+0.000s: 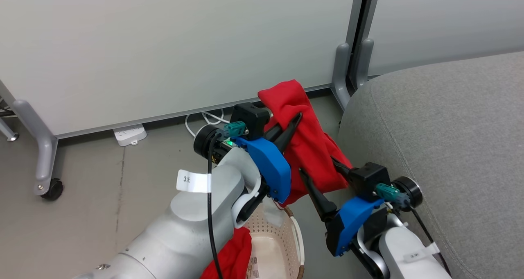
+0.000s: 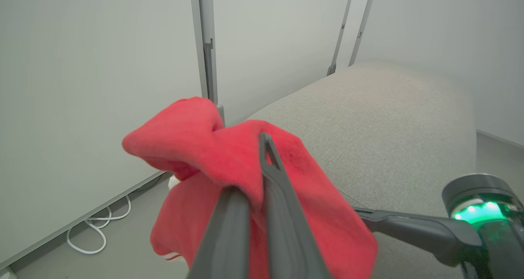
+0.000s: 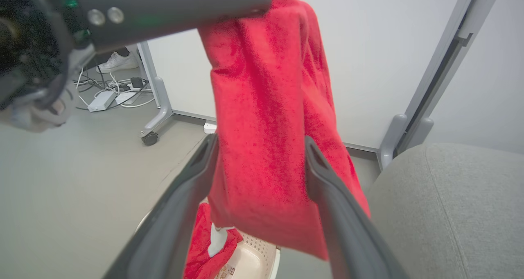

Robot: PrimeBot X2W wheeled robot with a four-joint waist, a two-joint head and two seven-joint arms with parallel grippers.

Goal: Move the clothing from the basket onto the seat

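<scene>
**Editor:** Head view first. Who has the cloth?

**Stringer:** The left gripper (image 1: 291, 125), fingers clamped on the top of a red garment (image 1: 311, 148) at frame centre. The cloth's long axis runs down and to the right from that pinch, above the basket (image 1: 286, 230) at the bottom edge, where a second red garment (image 1: 233, 250) lies. The right gripper (image 1: 316, 164) has its fingers spread, one either side of the hanging lower end. I cannot tell whether they touch it.

**Editor:** And the seat?

**Stringer:** The seat (image 1: 442, 148) takes the right of the frame, just beside the garment and on the right arm's side. That arm is the nearer one.

**Editor:** Left wrist view?

**Stringer:** The two fingers rise from the bottom edge, shut on a fold of red. The seat stretches behind the cloth towards the upper right. One finger of the right gripper comes in from the lower right.

**Editor:** Right wrist view?

**Stringer:** Its own fingers stand wide apart, with the garment hanging down the middle between them, pinned at the top by the left gripper. The basket sits at the bottom edge and the seat at lower right.

**Editor:** So the move turns on what?

**Stringer:** Likely a handover to the right gripper, with the left fingers bearing the load.
</scene>
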